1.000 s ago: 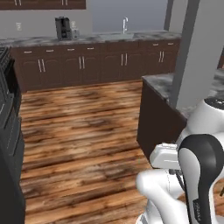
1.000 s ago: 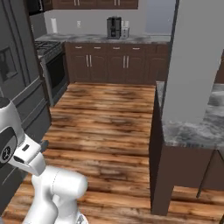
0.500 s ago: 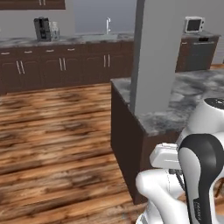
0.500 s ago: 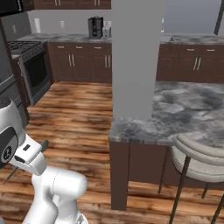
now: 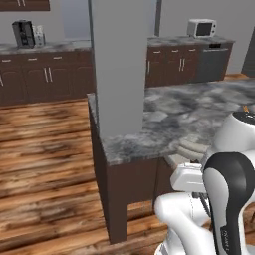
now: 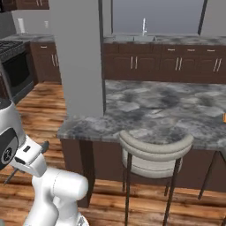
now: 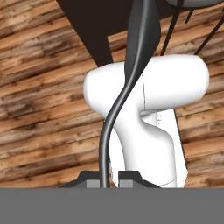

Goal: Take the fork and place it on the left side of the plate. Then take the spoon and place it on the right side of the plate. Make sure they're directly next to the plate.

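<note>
**Arm tucked at island corner, claw closed on a dark spoon**

Nearest: the gripper (image 7: 108, 181) points down at the wood plank floor (image 7: 39, 109). Its two dark fingertips (image 7: 129, 178) sit close together at the bottom of the hand view, jaws closed with the spoon's thin handle between them. The dark spoon (image 7: 131, 65) curves up from between them.

Next out: a stool (image 6: 154, 154) with a pale curved backrest and thin dark legs stands tucked against the near edge of the island counter (image 6: 167, 110). Counter top is grey marbled stone on a dark brown base. A wide grey pillar (image 5: 122, 64) rises from the island's left end.

On the counter's far right edge in the right base view, a small sliver of orange (image 6: 224, 118), likely the fork; too little shows to be sure. Plate: cannot tell where it lies.

Far: dark wall cabinets (image 5: 45, 79) with a coffee machine (image 5: 22, 34) on top, a white microwave (image 5: 201, 27), a sink faucet (image 6: 144, 26), and a black stove (image 6: 13, 66) at left.
</note>
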Available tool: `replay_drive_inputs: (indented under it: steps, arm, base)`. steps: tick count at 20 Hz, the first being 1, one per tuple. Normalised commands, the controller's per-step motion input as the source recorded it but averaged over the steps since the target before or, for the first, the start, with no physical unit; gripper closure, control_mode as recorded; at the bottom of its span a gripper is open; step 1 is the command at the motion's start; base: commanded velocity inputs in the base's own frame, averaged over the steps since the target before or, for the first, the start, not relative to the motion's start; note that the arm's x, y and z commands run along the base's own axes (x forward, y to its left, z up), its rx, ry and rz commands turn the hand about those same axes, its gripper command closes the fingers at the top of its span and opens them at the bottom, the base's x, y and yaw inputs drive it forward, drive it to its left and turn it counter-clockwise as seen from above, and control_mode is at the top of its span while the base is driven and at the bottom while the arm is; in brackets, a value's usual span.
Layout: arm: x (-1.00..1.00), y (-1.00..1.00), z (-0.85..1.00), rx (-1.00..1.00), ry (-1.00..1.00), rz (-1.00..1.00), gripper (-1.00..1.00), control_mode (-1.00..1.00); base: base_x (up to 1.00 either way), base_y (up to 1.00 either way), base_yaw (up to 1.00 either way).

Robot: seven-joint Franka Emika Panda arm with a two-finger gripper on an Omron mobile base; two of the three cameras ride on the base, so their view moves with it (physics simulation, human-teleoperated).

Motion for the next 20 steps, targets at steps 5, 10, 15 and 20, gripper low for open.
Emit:
replay_drive_inputs:
  steps: [5,10,15,20]
  arm:
    - [0.00,0.00,0.00,0.00,0.00,0.00,1.00,1.00]
    - [0.00,0.00,0.00,0.00,0.00,0.00,1.00,1.00]
    - [0.00,0.00,0.00,0.00,0.00,0.00,1.00,1.00]
    - [0.00,0.00,0.00,0.00,0.00,0.00,1.00,1.00]
  base:
    - [0.00,-1.00,0.00]
    - [0.00,-1.00,0.00]
    - [0.00,-1.00,0.00]
    - [0.00,-1.00,0.00]
